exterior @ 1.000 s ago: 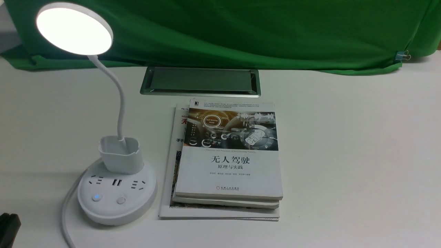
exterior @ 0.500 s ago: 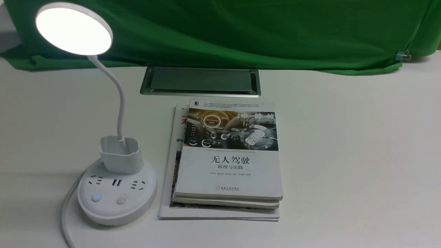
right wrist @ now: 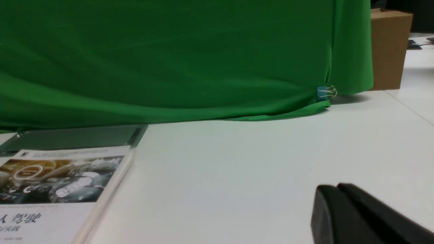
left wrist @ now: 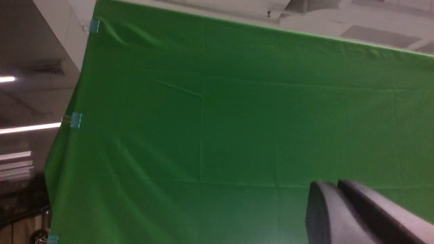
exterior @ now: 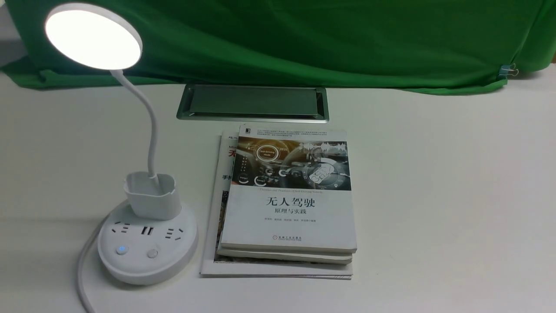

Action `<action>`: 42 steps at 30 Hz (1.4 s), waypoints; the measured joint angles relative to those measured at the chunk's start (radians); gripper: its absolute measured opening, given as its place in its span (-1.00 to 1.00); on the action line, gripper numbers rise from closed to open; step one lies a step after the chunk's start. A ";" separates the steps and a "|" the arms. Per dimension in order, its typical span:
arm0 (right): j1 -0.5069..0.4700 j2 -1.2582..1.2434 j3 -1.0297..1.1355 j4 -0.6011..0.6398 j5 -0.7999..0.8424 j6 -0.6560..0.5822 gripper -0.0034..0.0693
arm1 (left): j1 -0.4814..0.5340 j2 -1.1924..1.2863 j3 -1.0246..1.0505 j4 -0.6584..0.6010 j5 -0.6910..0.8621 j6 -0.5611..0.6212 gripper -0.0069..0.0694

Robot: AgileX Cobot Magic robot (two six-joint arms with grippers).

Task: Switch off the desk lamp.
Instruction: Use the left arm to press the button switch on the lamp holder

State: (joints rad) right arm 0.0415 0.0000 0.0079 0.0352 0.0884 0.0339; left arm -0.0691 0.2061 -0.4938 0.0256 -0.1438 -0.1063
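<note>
The white desk lamp (exterior: 147, 243) stands at the front left of the table. Its round disc head (exterior: 93, 37) glows. A thin neck rises from the small cup holder (exterior: 152, 195). The round base carries sockets, a blue-lit button (exterior: 122, 249) and a plain button (exterior: 152, 252). Neither gripper shows in the front view. My left gripper (left wrist: 334, 184) is shut and empty, facing the green cloth; the lamp is out of its view. My right gripper (right wrist: 334, 187) is shut and empty above bare table, right of the books.
A stack of books (exterior: 289, 195) lies right of the lamp base, also in the right wrist view (right wrist: 57, 183). A metal cable hatch (exterior: 252, 102) sits behind them. Green cloth (exterior: 304, 39) backs the table. The lamp's white cord (exterior: 84, 278) runs off the front edge. A cardboard box (right wrist: 390, 47) stands at the far right.
A black gripper tip at the front view's bottom left corner one second ago has left the frame. The lamp stays lit and unmoved.
</note>
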 joint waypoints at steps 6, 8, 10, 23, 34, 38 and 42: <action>0.000 0.000 0.000 0.000 0.000 0.000 -0.81 | 0.000 0.246 -0.267 0.011 0.479 -0.017 -0.77; 0.000 0.000 0.000 0.000 0.000 0.000 -0.81 | 0.000 0.287 -0.275 0.021 0.518 0.002 -0.77; 0.000 0.000 0.000 0.000 0.000 0.000 -0.81 | 0.000 0.373 -0.279 0.031 0.592 0.041 -0.77; 0.000 0.000 0.000 0.000 0.000 0.000 -0.81 | -0.002 0.854 -0.286 -0.211 0.980 0.251 -0.77; 0.000 0.000 0.000 0.000 0.000 0.000 -0.81 | -0.283 1.223 -0.402 0.053 0.980 0.055 -0.77; 0.000 0.000 0.000 0.000 0.000 0.000 -0.81 | -0.291 1.309 -0.408 0.072 0.921 0.029 -0.77; 0.000 0.000 0.000 0.000 0.000 0.000 -0.81 | -0.291 1.375 -0.408 0.072 0.861 0.027 -0.77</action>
State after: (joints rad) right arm 0.0415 0.0000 0.0079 0.0352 0.0884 0.0339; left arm -0.3598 1.5810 -0.9020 0.0972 0.7169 -0.0795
